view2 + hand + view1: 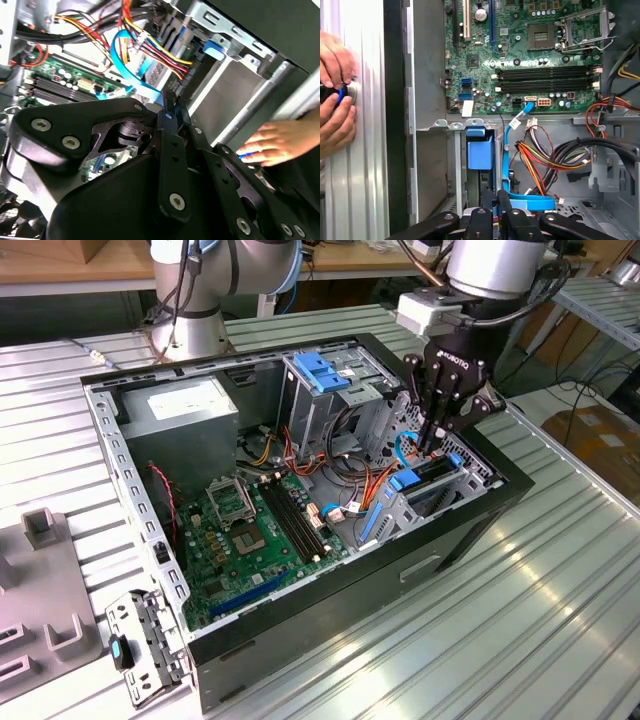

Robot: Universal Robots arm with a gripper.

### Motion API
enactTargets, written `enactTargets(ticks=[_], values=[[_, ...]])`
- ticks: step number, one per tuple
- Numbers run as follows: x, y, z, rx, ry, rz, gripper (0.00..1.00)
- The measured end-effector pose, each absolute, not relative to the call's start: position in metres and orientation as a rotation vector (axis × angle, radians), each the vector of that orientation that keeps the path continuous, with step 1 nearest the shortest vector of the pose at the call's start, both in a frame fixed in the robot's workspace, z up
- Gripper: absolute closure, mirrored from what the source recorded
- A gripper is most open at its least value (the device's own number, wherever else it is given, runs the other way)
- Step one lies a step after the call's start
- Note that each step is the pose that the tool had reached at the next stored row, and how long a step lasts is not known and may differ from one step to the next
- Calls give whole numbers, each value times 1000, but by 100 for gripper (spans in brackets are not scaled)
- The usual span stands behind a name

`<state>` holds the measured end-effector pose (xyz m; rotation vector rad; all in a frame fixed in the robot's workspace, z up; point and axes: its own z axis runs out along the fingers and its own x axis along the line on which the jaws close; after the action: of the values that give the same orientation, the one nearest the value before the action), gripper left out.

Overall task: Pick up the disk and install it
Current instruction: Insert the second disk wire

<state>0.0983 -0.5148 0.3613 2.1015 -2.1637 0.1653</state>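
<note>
The disk (432, 473) stands on edge in the drive cage at the open computer case's corner, on the exterior view's right; it looks dark with blue rail ends. My black gripper (432, 445) points down right above it, fingers nearly together, most likely with something thin between them. I cannot tell whether the tips touch the disk. In both wrist views the gripper (171, 100) (497, 202) is nearly shut, close to a flat blue cable (527, 201) and a blue plastic piece (480, 152) in the cage slot.
A person's hands (335, 100) (280, 142) hold a small round object on the ribbed table beside the case wall. Inside the case are the motherboard (250, 530), power-supply box (185, 405), orange-red cable bundles (350, 480) and a blue-latched upper cage (318, 370). Grey fixtures (40, 590) lie outside.
</note>
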Motion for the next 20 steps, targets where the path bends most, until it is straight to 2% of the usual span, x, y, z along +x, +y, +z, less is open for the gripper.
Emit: enactTargets(ticks=[5, 12, 20], values=[[97, -521, 360, 2150, -2210, 69, 83], [97, -522, 360, 2152, -2212, 65, 83], [97, -526, 360, 2192, -2249, -17, 83]])
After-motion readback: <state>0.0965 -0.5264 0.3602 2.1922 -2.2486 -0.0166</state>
